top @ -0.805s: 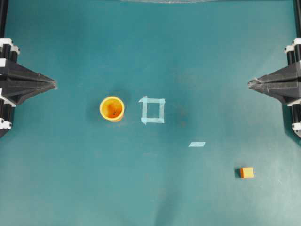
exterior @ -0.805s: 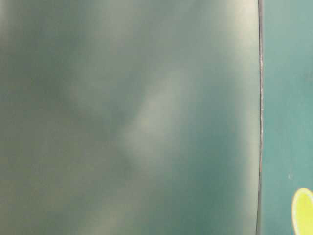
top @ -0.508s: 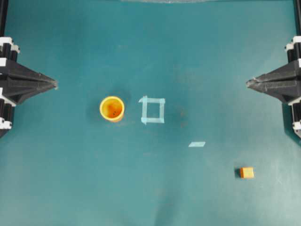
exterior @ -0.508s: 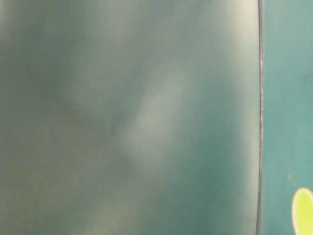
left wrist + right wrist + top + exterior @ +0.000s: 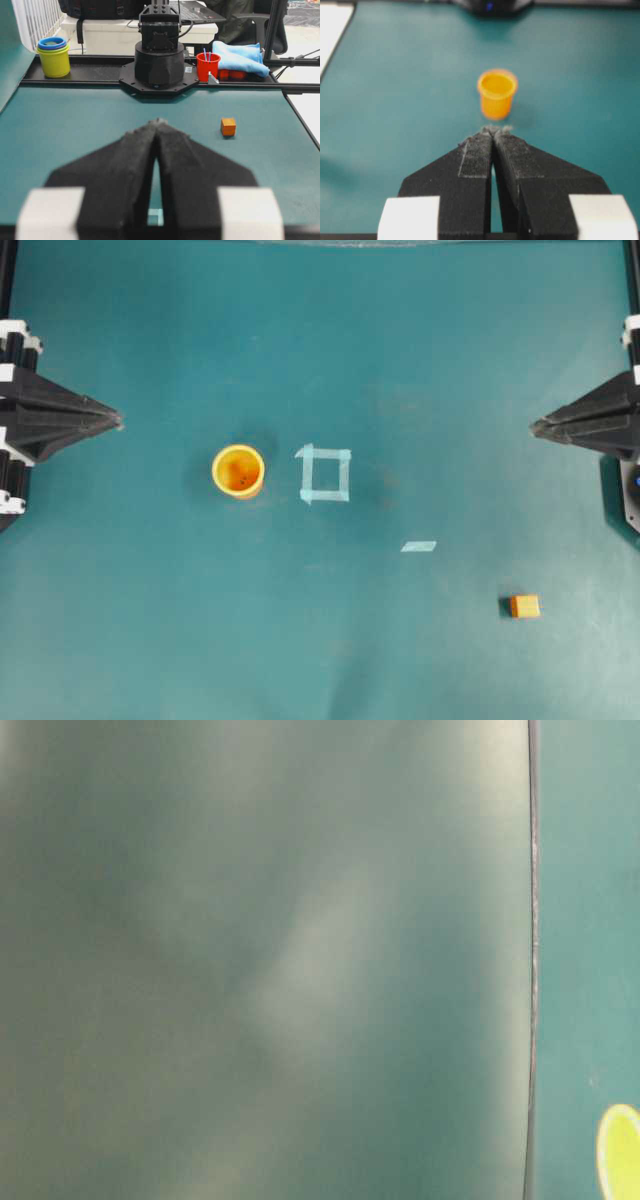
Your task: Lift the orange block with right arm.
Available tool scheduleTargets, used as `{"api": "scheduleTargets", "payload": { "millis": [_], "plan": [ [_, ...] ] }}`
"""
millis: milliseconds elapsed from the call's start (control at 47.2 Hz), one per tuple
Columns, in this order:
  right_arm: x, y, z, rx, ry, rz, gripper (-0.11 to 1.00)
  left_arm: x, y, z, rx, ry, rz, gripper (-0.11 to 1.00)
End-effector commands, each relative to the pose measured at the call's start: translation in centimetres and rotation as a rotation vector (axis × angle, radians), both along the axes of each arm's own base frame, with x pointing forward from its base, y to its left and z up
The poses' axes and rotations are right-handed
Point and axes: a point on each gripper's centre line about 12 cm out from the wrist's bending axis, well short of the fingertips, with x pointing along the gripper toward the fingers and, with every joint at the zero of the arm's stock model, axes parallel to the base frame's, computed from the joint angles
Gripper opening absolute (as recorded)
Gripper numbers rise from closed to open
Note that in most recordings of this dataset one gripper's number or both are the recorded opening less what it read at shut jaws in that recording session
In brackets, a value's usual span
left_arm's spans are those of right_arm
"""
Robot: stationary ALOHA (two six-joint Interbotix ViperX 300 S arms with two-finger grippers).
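The orange block (image 5: pixel 525 606) sits flat on the teal table (image 5: pixel 420 360), toward the near right of the overhead view, with its paler top face up. It looks slightly wider than deep there, so its long axis runs roughly left to right, its edges nearly square to the table; at this size that proportion is hard to be sure of. It stands well apart from everything else.

The right gripper (image 5: pixel 534 425) hovers at the right edge, its fingers pressed together at the tips with nothing between them, pointing toward the table's middle and far from the block. The left gripper (image 5: pixel 118 421) mirrors it at the left edge, tips together and empty.

A yellow-orange cup (image 5: pixel 238 471) stands upright just beside a taped square (image 5: pixel 325 474); a loose tape strip (image 5: pixel 419 546) lies between square and block.
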Motion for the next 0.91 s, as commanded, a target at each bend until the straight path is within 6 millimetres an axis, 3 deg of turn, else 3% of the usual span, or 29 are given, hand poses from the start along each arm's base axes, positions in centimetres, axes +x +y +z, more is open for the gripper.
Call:
{"api": "scheduleTargets", "payload": {
  "millis": [0,275,445,889],
  "plan": [
    [0.1,0.6,1.1,0.002,0.019,0.028,0.06,0.3,0.0,1.0,0.003,-0.021,-0.001,0.0],
    [1.1,2.6,-0.2,0.021,0.17,0.109,0.47,0.3,0.0,1.0,0.003,-0.023,-0.001,0.0],
    [2.0,3.4,-2.4,0.066,0.311,0.113,0.62,0.3,0.0,1.0,-0.003,-0.021,-0.001,0.0],
    [3.0,7.0,-6.1,0.12,0.516,0.171,0.67,0.3,0.0,1.0,-0.006,-0.021,-0.001,0.0]
  ]
}}
